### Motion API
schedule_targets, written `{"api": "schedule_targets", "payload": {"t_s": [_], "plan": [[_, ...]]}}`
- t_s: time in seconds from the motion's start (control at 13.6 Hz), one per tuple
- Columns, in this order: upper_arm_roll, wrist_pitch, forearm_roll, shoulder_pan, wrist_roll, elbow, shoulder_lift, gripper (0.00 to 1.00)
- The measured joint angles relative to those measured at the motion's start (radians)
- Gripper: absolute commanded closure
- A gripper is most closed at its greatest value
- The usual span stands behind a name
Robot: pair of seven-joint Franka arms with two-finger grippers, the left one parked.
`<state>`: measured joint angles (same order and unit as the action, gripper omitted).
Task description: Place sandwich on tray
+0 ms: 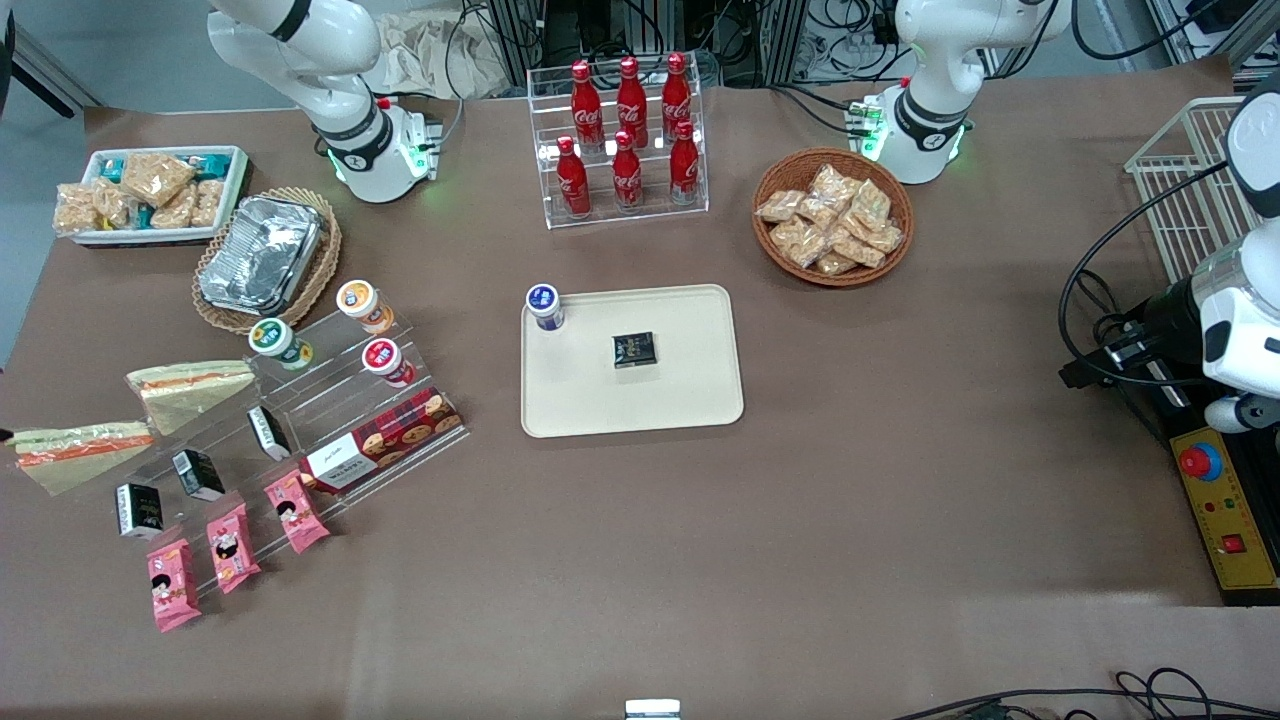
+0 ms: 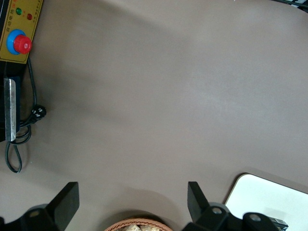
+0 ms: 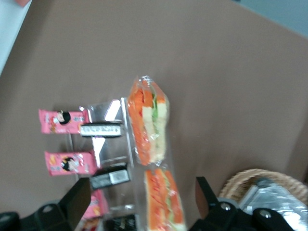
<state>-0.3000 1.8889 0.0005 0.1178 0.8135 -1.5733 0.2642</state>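
Right-arm end effector (image 3: 138, 199): two dark fingers (image 3: 77, 197) spread wide, nothing between them, hanging above the tabletop (image 1: 850, 500) at the working arm's end; not seen in the front view.

Directly under the end effector, in the wrist view: two clear-wrapped triangular wedge sandwiches lying end to end. The wedge with pale bread and a bold bright-orange filling stripe (image 1: 80, 450) sits flat on the brown tabletop, untouched, nearer the front camera than the second wedge with a broad pale yellow-green face (image 1: 195, 390).

Beside the sandwiches below the end effector: clear acrylic step rack (image 1: 330, 420) with small black packets (image 3: 109, 177) and pink snack packs (image 3: 62, 121).

Large flat cream-beige rectangular tray (image 1: 690, 400): well apart from the end effector, toward mid-table. On it, a blue-lidded cup (image 1: 545, 305) at one corner and a small black packet (image 1: 633, 349) near centre.

Crinkled foil container in a wicker basket (image 3: 269, 192) shows just beside the end effector's finger.
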Motion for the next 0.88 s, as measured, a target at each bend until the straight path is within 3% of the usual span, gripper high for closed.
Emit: {"api": "schedule_targets", "payload": {"t_s": [0.22,0.88], "plan": [[0.000,0.038,0.043,0.023,0.013,0.001,0.046,0.03],[0.000,0.063,0.052,0.056,0.015,0.001,0.150,0.03]]}}
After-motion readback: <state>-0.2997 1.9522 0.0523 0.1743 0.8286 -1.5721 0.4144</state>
